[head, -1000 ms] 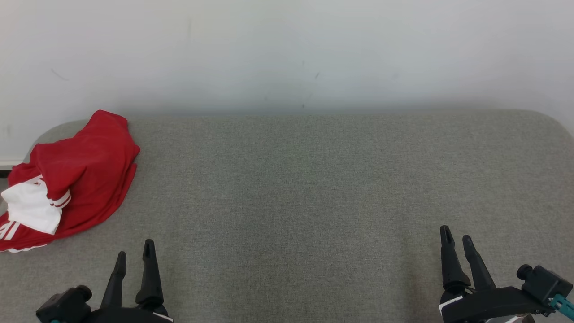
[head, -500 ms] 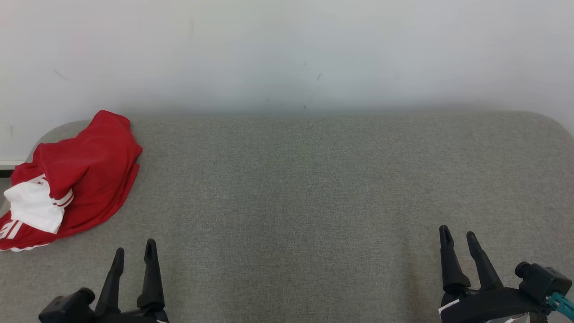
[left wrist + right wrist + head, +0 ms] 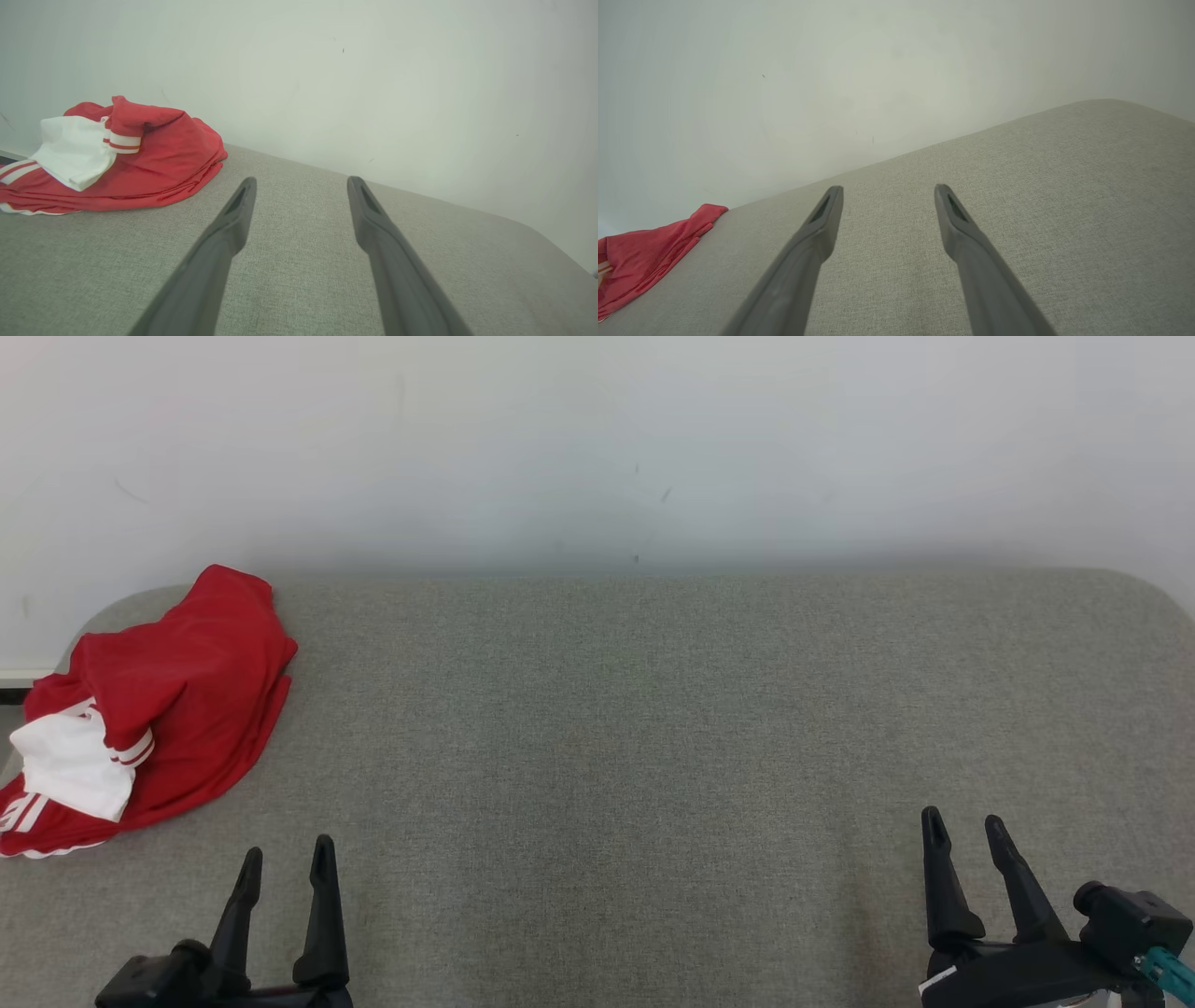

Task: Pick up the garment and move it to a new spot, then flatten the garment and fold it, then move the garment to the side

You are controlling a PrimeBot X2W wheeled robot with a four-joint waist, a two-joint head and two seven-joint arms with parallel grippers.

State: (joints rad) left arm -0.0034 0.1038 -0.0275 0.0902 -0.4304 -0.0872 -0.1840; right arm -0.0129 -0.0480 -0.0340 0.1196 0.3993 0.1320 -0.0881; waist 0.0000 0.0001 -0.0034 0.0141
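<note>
The garment [image 3: 159, 709] is a crumpled red top with white sleeve parts and white stripes, heaped at the far left of the grey fabric surface [image 3: 635, 728]. It also lies at the upper left as the garment [image 3: 140, 158] in the left wrist view and at the lower left edge as the garment [image 3: 640, 252] in the right wrist view. My left gripper [image 3: 287, 861] stands open at the lower left, short of the heap and apart from it. My right gripper [image 3: 962, 831] stands open at the lower right, far from the cloth. Both hold nothing.
A pale wall [image 3: 597, 448] rises right behind the grey surface. The surface's rounded back corners show at the far left and far right [image 3: 1158, 593]. Its left edge runs just beside the heap.
Both grippers have stayed about where they were in the head view. The garment lies as it did; its small shift comes from the camera.
</note>
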